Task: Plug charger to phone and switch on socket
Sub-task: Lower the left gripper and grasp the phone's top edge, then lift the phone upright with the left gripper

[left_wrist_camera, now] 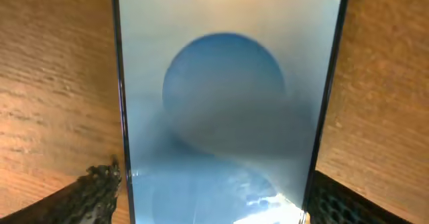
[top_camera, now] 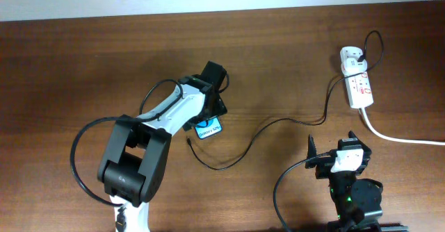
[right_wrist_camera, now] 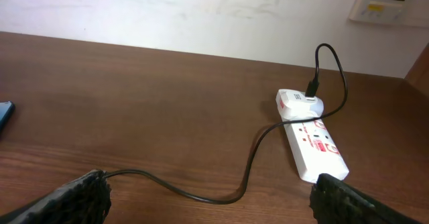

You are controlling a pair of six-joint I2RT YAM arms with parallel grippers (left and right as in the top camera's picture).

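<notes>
- One slim phone (top_camera: 208,128) is the centrepiece. It sits left of centre on the table (top_camera: 83,65), mostly hidden under the left gripper (top_camera: 211,115) from overhead, its blue screen filling the wrist view.
- The left fingers (left_wrist_camera: 94,194) straddle both long black edges, still closing and not yet gripping across the phone's width.
- Handling call: light, rigid, glass-faced and likely slick. Take it by the edges with a modest squeeze and keep the port end clear. I can't make out the port itself.
- The charger (top_camera: 278,121) has its connector tip (top_camera: 191,143) lying loose just beside the phone.
- From there the thin black cable loops off to the right. It looks limp, so I'd pinch it right behind the tip or it will flop.
- At the far right, the white adapter (top_camera: 351,57) sits in the socket (top_camera: 359,87), and the thick white cord (top_camera: 396,136) trails off the edge.
- The right gripper (top_camera: 334,148) waits low right with its fingers spread wide and empty, well apart from the tip.
</notes>
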